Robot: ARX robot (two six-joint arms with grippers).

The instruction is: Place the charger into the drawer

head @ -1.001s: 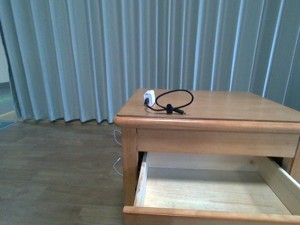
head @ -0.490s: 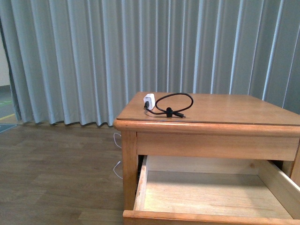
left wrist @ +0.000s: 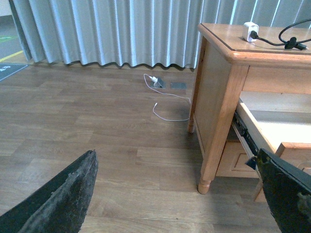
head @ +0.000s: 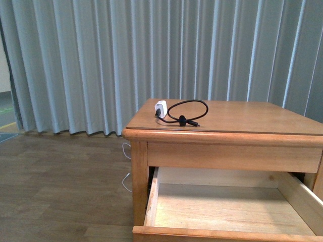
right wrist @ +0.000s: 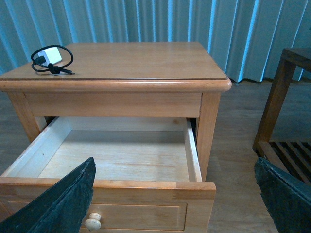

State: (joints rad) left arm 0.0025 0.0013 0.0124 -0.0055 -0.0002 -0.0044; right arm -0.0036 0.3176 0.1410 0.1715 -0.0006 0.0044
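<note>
I am holding my left gripper (left wrist: 176, 156) and right gripper (right wrist: 175, 164) spread and empty, near the open drawer (head: 151, 197). The charger (head: 161, 108) is sitting far left on the nightstand (head: 237, 154). Pinching only its cable (head: 204, 104) risks it swinging loose and missing the drawer.

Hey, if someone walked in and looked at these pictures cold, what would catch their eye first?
Probably the drawer, pulled wide open with pale wood inside, low in the front view. Next, the white charger with its looped black cable, lying near the left front corner of the wooden cabinet top, against pale pleated curtains.
</note>
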